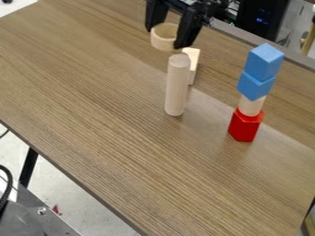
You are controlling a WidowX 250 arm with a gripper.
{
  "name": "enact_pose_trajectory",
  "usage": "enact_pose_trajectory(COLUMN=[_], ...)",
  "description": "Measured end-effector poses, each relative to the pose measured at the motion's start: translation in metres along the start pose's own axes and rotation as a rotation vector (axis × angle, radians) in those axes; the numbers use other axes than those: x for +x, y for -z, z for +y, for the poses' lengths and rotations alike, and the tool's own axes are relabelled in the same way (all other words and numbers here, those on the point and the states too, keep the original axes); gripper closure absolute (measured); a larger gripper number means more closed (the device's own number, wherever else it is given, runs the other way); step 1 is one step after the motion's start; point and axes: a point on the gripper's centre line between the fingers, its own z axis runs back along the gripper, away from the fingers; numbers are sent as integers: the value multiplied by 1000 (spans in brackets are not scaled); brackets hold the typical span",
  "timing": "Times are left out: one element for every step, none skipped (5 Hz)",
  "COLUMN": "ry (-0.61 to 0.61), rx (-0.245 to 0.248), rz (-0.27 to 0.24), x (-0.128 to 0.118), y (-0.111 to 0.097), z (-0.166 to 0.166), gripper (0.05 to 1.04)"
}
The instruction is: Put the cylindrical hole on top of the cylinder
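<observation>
The tall wooden cylinder (177, 87) stands up straight on the tabletop (104, 129), and its top is bare. The claw (165, 38) is closed on the round wooden ring (163, 41), one black finger on each side. The ring is the piece with the hole, and it is up near the cylinder's top, a bit to the left and farther back in the camera view. It is not over the cylinder. So I think the job is about half done: the ring is picked up and close by, but it has not been put on. What is left is to bring the ring right over the cylinder, line it up, set it down on top and let go. That part looks tricky, because a bump could knock the cylinder over. Just behind the cylinder is a pale wooden block (193, 62), and it could get in the way if the ring went too low. To the right of the cylinder, well apart from it, is a tower: a red block (244, 126) at the bottom, a short pale round piece (251, 105) on it, then a lower blue block (254, 86) and an upper blue block (265, 62). The tower does not look like part of this job.
</observation>
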Motion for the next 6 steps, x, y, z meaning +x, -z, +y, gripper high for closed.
enact_pose_trajectory(ry=[10, 14, 20, 22, 24, 18], rx=[2, 9, 25, 48, 51, 55], rz=[16, 28, 20, 10, 7, -2], x=[2, 8, 12, 15, 16, 17], y=[5, 11, 13, 13, 16, 16], z=[-4, -6, -10, -14, -18, -17], gripper=[312, 312, 312, 312, 312, 312])
